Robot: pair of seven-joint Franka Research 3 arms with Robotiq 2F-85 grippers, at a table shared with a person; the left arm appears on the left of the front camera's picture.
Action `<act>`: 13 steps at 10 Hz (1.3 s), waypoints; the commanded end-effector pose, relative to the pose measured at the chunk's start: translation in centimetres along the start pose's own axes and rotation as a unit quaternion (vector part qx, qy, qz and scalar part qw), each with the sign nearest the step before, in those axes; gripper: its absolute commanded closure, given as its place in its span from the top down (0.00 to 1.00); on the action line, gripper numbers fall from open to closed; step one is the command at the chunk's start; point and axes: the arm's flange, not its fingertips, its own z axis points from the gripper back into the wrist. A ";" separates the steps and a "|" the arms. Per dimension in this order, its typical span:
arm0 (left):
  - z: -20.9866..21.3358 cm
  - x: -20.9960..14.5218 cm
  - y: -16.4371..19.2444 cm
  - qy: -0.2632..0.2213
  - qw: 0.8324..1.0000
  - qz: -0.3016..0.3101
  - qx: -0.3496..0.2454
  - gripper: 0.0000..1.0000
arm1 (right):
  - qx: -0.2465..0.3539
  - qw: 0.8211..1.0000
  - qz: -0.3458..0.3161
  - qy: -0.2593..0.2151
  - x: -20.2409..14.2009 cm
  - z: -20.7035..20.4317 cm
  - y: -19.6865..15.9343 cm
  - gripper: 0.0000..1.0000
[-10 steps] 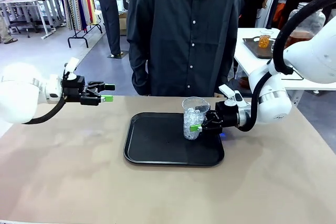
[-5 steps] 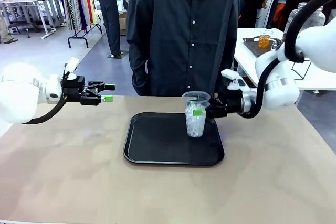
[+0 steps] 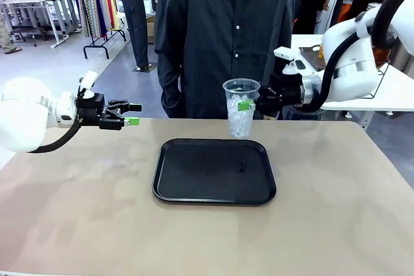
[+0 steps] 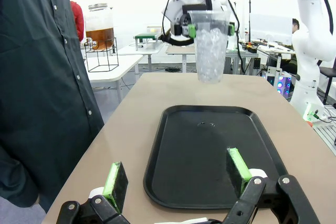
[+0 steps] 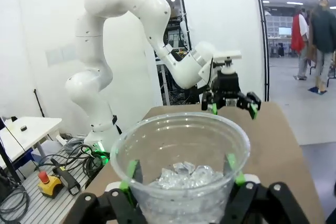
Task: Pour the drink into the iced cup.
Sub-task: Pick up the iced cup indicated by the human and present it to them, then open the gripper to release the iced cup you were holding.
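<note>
A clear plastic iced cup [image 3: 240, 109] hangs in the air above the far edge of the black tray [image 3: 194, 189]. My right gripper [image 3: 248, 104] is shut on its upper wall from the right. The right wrist view looks down into the cup [image 5: 181, 142], with ice at its bottom and the gripper [image 5: 181, 182] around it. My left gripper [image 3: 134, 114] hovers open and empty over the table's left side, pointing right. In the left wrist view its pads [image 4: 115, 179] frame the tray [image 4: 210, 182]. The drink [image 4: 100, 36] is amber liquid in a lidded glass jar on a stand on a table behind.
A person in a dark shirt [image 3: 223, 37] stands close against the table's far edge, right behind the cup. The tan tabletop [image 3: 77, 211] is bare around the tray. A white side table [image 3: 304, 63] stands at the back right.
My right gripper has lifted the iced cup off the tray, carrying it straight up. The left arm has not moved.
</note>
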 end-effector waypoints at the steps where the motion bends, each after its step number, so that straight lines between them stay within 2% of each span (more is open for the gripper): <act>1: 0.0 0.2 0.2 0.000 1.000 -0.002 0.001 1.00 | 0.010 1.000 0.021 -0.008 2.9 -0.3 -0.9 0.82; 5: 0.0 0.2 0.2 0.000 1.000 -0.002 0.001 1.00 | -0.003 0.999 0.012 -0.035 5.4 0.3 -3.7 0.82; 6: 0.0 0.2 0.2 0.000 1.000 -0.002 0.001 1.00 | 0.010 1.000 -0.001 -0.030 5.0 0.3 -3.5 0.82; 7: 0.0 0.2 0.2 0.000 1.000 -0.002 0.001 1.00 | -0.003 0.999 0.030 -0.013 4.3 0.2 -2.6 0.82; 13: 0.0 0.2 0.2 0.000 1.000 -0.002 0.001 1.00 | -0.003 0.999 0.030 -0.013 4.3 0.2 -2.6 0.82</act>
